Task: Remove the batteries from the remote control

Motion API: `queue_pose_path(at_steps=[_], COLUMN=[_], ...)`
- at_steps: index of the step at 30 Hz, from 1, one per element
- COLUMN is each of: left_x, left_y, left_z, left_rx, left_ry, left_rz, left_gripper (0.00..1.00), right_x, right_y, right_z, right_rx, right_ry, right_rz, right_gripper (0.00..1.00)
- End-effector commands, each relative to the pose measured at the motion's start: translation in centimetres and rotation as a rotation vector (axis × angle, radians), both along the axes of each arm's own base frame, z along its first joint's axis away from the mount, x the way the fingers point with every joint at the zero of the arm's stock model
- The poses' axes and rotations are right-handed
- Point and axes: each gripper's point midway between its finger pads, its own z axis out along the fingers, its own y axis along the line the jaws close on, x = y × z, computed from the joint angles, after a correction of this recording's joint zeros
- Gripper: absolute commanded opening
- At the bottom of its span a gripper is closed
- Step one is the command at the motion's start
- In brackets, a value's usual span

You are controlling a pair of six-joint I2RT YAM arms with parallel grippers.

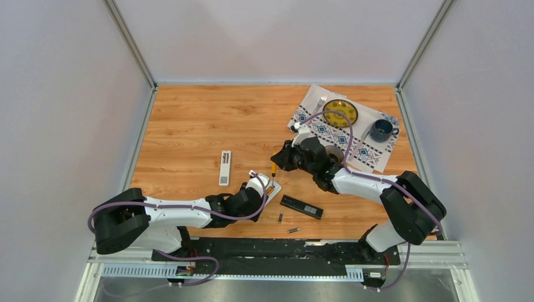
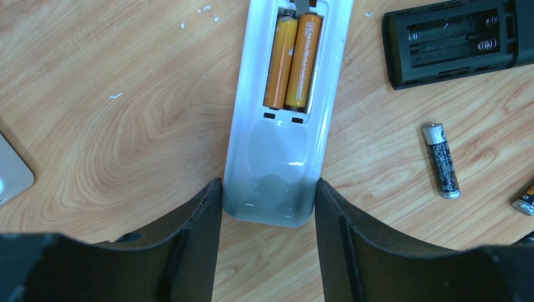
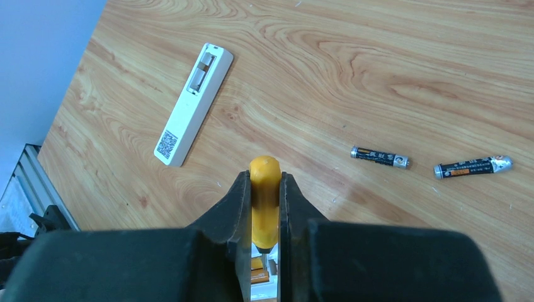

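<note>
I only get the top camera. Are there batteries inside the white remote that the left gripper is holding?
Observer: Yes. The left wrist view shows two orange batteries lying side by side in the open compartment of the white remote.
Operator: Is the black remote empty?
Observer: Yes. Its compartment shows only springs and contacts, no batteries.
Operator: What is the right gripper pinching?
Observer: A yellow screwdriver, by its handle. Its metal tip sits at the far end of the orange batteries.
</note>
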Motion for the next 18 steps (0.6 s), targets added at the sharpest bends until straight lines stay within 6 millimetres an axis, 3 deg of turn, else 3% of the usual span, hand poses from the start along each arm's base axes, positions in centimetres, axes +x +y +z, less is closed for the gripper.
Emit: queue_pose_path(at_steps=[1,11,18], left_x=[-1.36,-1.44,-1.47], left_y=[1.18,0.99,0.91], left_z=[-2.09,-2.40,-2.49], left_rx=[0.050,0.059,0.062], left_ry=[0.070,0.081,0.082], left_rz=[-0.001,-0.008,-0.011], left_gripper=[0.28,0.28,0.27], right_x=[0.90,0.70,0.83], right_y=[0.25,0.93,0.19], right_z=[0.08,-0.26,0.26], right_rx=[-0.025,-0.125,-0.151], right_ry=[-0.027,-0.112,-0.165], right_rz=[-0.035,-0.085,-0.142], right_gripper=[0.00,0.00,0.00])
